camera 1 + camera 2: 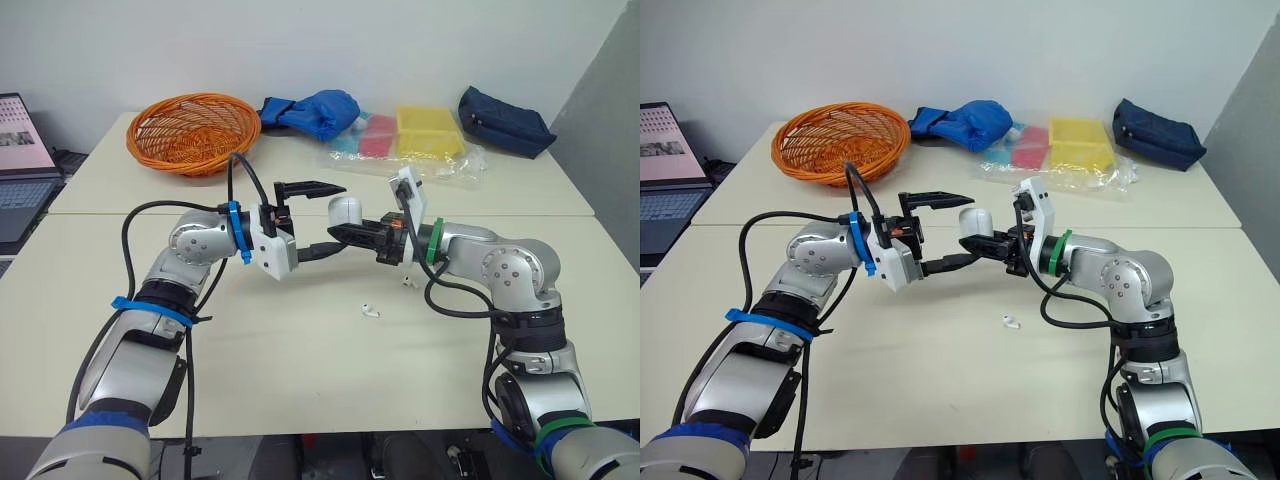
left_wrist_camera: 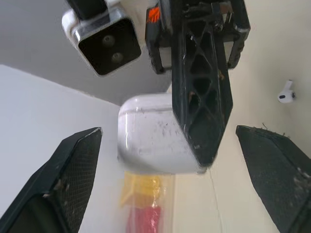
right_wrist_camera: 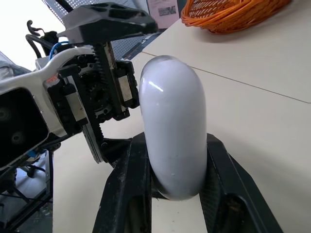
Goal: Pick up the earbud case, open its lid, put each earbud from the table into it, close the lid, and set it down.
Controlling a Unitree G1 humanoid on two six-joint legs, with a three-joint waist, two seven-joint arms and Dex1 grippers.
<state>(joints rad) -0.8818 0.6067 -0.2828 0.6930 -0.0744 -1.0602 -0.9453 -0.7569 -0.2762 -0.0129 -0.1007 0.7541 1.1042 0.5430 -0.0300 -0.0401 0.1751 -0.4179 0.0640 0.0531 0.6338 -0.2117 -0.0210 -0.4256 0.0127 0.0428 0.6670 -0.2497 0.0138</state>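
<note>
The right pincer (image 3: 176, 141) clamps the earbud case (image 3: 170, 97) in mid-air; the left pincer (image 1: 335, 216) faces it, spread wide, holding nothing.

I read the earbud case (image 3: 172, 111) as glossy white, and the loose earbud (image 1: 371, 311) is white too, on a pale cream table (image 1: 300, 380). The left gripper (image 1: 342, 216) and right gripper (image 3: 172, 145) are both black; in the left wrist view the right one's finger shows a triangular lattice. A blue band (image 1: 234, 230) rings my left arm, a green band (image 1: 433, 243) my right. Further back are an orange woven basket (image 1: 193, 130), a bright blue cloth (image 1: 315, 110), a yellow tray (image 1: 428, 130), a pink pack (image 1: 378, 128) and a navy pouch (image 1: 503, 120)
</note>
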